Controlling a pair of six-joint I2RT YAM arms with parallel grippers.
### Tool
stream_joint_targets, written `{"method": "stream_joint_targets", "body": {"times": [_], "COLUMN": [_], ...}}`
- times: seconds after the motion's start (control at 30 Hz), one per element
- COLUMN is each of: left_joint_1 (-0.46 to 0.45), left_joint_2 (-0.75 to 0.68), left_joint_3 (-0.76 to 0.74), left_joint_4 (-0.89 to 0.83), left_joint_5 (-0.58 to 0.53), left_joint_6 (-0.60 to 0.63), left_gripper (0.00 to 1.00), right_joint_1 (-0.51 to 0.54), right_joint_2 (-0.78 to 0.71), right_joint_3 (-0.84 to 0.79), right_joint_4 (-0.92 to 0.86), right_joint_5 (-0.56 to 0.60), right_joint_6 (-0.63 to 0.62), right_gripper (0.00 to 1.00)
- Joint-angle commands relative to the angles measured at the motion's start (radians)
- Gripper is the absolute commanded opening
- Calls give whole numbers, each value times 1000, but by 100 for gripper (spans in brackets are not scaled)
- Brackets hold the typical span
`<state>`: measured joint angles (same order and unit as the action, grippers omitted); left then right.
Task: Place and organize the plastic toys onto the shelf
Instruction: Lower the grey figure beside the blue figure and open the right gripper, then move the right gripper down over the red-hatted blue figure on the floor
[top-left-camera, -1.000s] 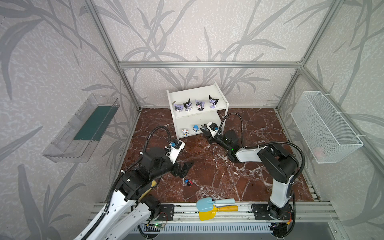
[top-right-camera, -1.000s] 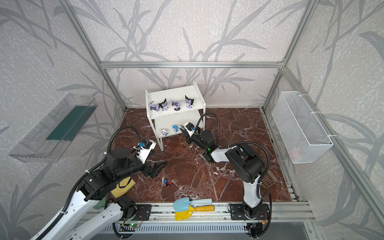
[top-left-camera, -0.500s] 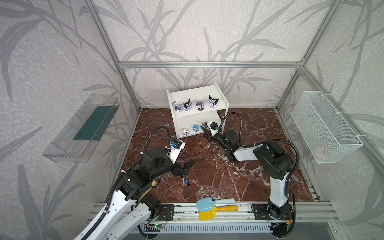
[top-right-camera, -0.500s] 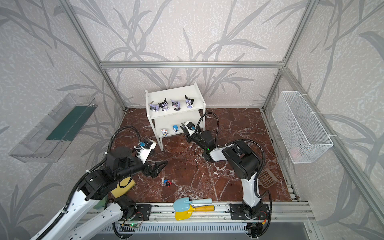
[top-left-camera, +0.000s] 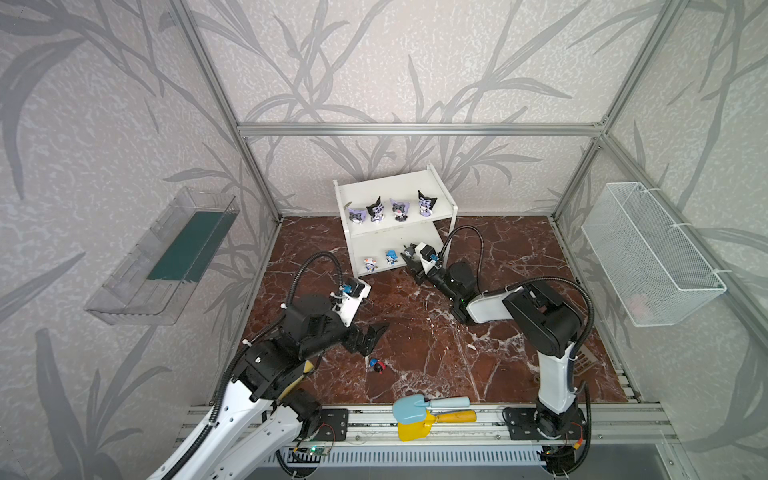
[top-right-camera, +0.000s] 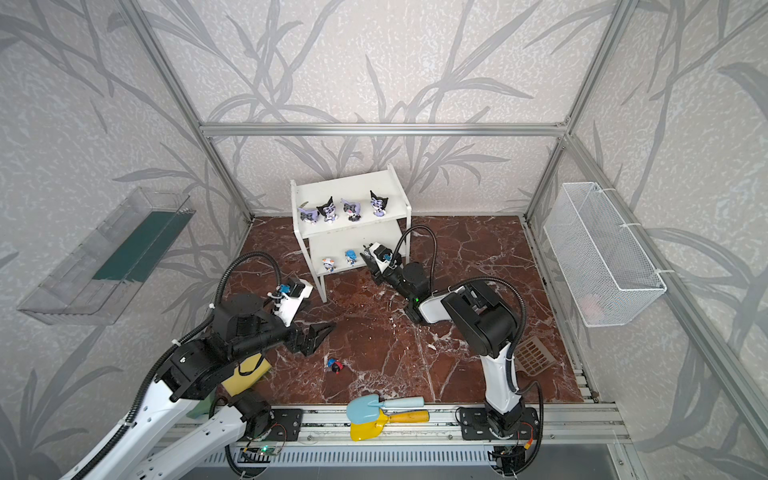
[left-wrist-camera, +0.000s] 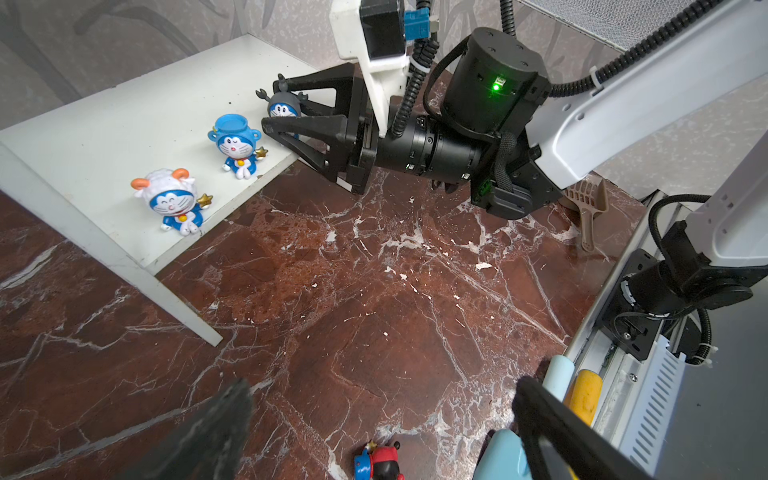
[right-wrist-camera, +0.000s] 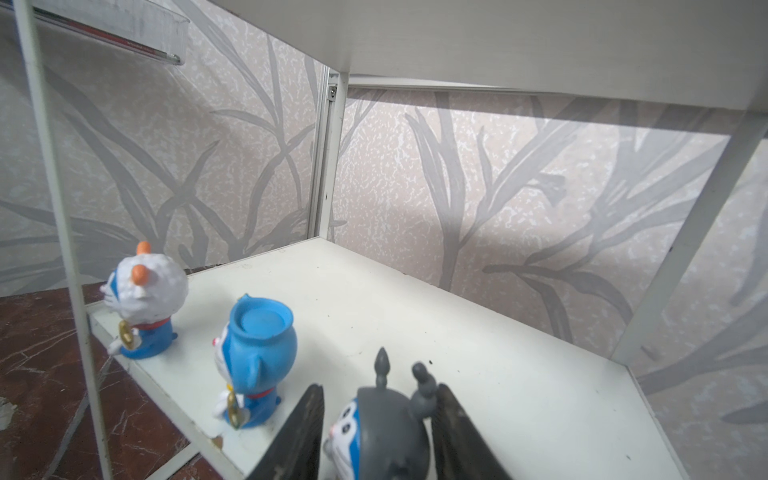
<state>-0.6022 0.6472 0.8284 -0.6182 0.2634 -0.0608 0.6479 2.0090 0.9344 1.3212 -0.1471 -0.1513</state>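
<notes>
Nearly done: white shelf holding four purple figurines above. Right gripper flanking the grey Doraemon figurine on the lower board; pinching or released, cannot tell. Left gripper spread wide near the red figurine on the floor. Next: descend, pinch, shelve it. No readable writing.

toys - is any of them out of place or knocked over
Yes. The red toy lies alone on the floor, well in front of the shelf, and it looks tipped on its side. The other toys all stand on the shelf's two boards.
</notes>
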Motion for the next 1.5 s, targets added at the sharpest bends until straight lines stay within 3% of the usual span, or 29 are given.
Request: {"method": "stream_joint_targets", "body": {"times": [0.0,0.57,0.9,1.07,1.17,1.27,1.47], "left_joint_1": [-2,-2,-2,-4,-4,-3,-2], "left_joint_2": [-2,-2,-1,-3,4,15,26], "left_joint_3": [-9,-9,-7,7,16,15,-37], "left_joint_4": [16,19,1,-73,-122,-143,-128], "left_joint_5": [11,11,1,-46,-78,-87,-171], "left_joint_6": [9,8,-6,-71,-145,-227,-404], "left_gripper": [99,99,99,99,99,99,99], "right_joint_1": [-5,-4,54,137,189,288,491], "right_joint_2": [11,-65,-250,-475,-626,-713,-656], "right_joint_3": [1,-82,-289,-421,-449,-430,-463], "right_joint_4": [35,69,72,-148,-401,-673,-661], "right_joint_5": [10,44,64,3,-84,-90,-26], "right_joint_6": [5,-9,-93,-150,-131,-128,-64], "right_gripper": [45,53,57,64,69,69,68]}}
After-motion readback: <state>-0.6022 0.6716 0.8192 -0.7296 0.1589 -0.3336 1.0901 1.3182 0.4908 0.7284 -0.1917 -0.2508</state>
